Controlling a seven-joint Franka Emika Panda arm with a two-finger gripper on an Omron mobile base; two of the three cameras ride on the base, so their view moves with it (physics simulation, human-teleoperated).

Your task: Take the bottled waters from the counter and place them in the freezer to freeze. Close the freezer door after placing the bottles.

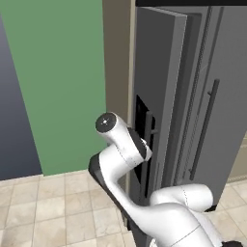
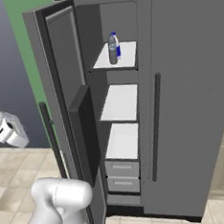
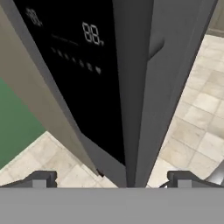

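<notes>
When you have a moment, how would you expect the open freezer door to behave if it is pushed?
The freezer door would probably swing stiffly on its hinge, not flex. It looks tall, so likely heavy. The open gripper is in front of its bar handle, where a push should turn it readily.

2 bottled waters [image 2: 113,48] on top shelf, 3 white shelves [image 2: 120,102], 2 grey drawers [image 2: 123,176], 2 doors: 1 freezer door [image 2: 64,89] open, 1 plain door [image 2: 191,92]. 2 bar handles [image 2: 156,127].

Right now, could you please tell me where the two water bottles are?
In the right base view, both water bottles stand side by side on the top shelf of the open freezer, above two bare shelves.
</notes>
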